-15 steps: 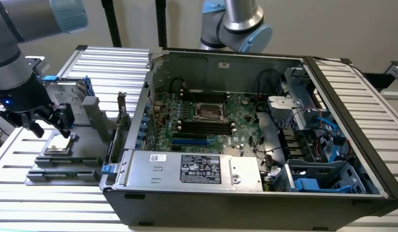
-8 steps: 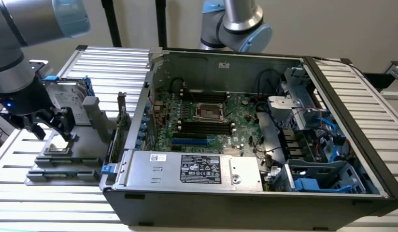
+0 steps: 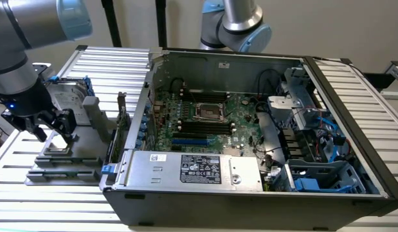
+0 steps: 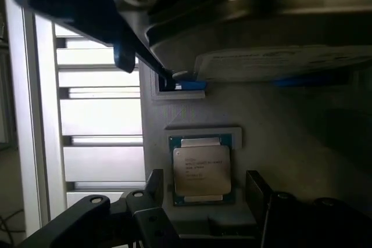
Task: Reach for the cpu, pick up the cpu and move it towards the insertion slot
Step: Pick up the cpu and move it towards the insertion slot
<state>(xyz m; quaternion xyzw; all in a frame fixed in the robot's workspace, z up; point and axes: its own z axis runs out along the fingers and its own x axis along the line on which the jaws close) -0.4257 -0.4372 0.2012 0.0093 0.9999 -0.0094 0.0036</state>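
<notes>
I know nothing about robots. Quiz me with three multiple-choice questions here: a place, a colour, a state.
1. The small flat square silver-topped chip lies: A in the motherboard socket; B in the grey holder beside the dark computer case; C in the gripper.
2. The robot arm's joint cap is: A pale blue; B red; C yellow.
3. The black gripper is: A shut on the chip; B shut, empty; C open, straddling it.
1 B, it sits in the holder's recess; 2 A, plainly pale blue; 3 C, fingers stand apart.
</notes>
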